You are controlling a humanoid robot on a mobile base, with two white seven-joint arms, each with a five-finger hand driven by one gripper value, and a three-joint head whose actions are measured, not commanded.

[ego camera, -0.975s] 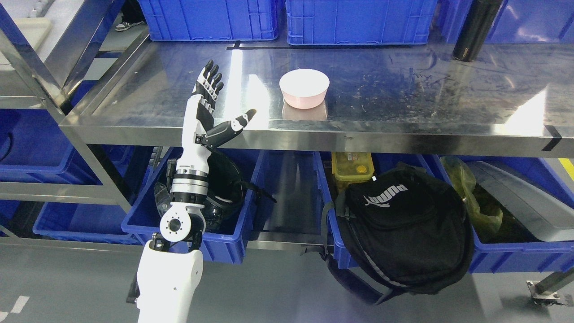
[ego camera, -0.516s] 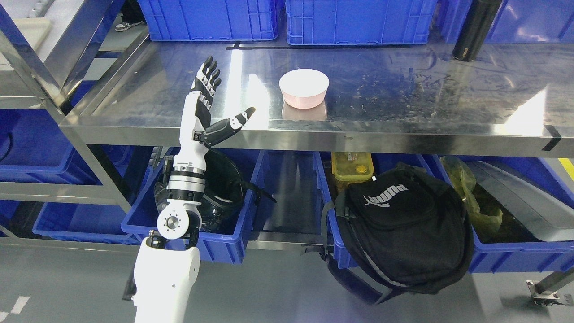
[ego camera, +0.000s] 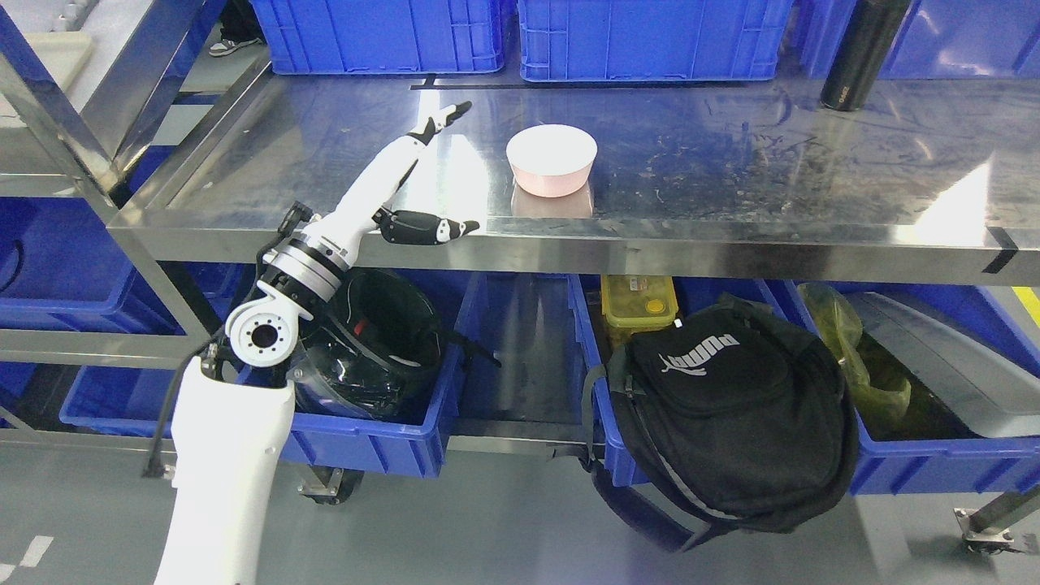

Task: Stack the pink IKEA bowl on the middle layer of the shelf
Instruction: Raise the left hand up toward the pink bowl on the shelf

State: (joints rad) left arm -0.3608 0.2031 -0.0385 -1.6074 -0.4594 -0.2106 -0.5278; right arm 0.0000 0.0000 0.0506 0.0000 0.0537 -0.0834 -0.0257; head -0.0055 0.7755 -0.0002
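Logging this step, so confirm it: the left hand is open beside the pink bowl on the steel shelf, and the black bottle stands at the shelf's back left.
One thing is wrong: the head view shows the black bottle at the back right, not left. The left hand is open beside the pink bowl on the steel shelf, not touching it.

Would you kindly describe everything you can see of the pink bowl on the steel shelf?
The pink bowl is round, with pale pink walls and a whitish top face that hides whether it sits upright or upside down. It looks like smooth plastic. It stands level on the steel shelf, mirrored faintly beneath itself, near the front edge. Nothing touches it; the left hand, fingers spread, lies to its left, apart from it.
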